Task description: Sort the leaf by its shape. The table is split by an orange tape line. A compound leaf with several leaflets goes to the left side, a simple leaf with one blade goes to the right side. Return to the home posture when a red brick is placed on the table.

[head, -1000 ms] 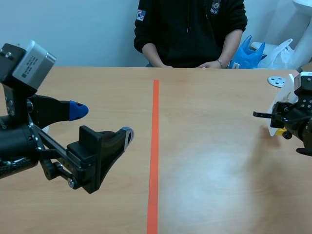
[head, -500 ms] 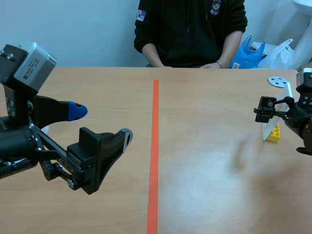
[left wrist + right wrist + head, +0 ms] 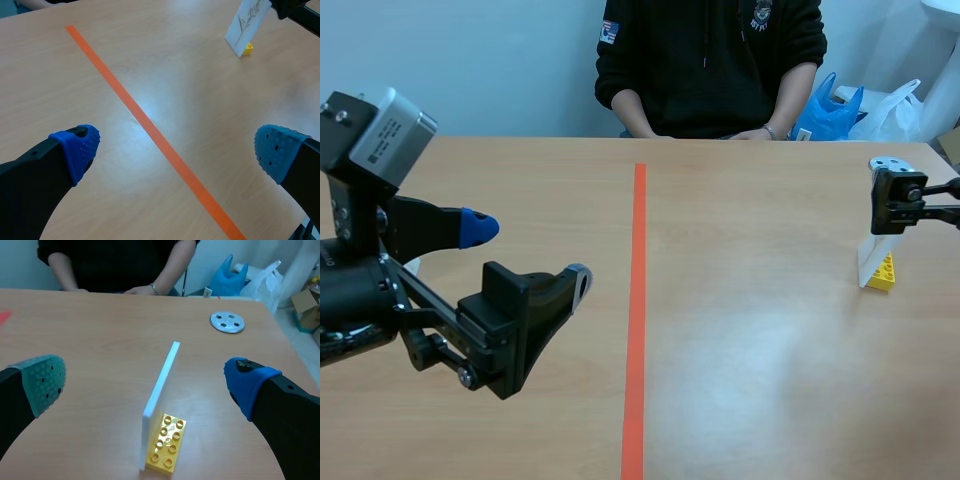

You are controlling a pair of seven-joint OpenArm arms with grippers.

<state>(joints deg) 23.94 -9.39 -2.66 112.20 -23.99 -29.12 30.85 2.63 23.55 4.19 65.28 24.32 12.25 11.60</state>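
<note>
— Which step?
— Pick-up, likely: white leaf card (image 3: 872, 252) on a yellow toy brick (image 3: 886, 273) stands on the right side; right gripper (image 3: 147, 381) spread near it (left gripper (image 3: 177, 149) spread too).
— Next?
— Close on the card.

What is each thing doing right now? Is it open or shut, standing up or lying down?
Yellow brick: lying flat, studs up.
Card: standing on edge against the yellow brick, right of the tape line.
Disc: lying flat.
Left gripper: open, holding nothing.
Right gripper: open, holding nothing; the card is ahead of it.
</note>
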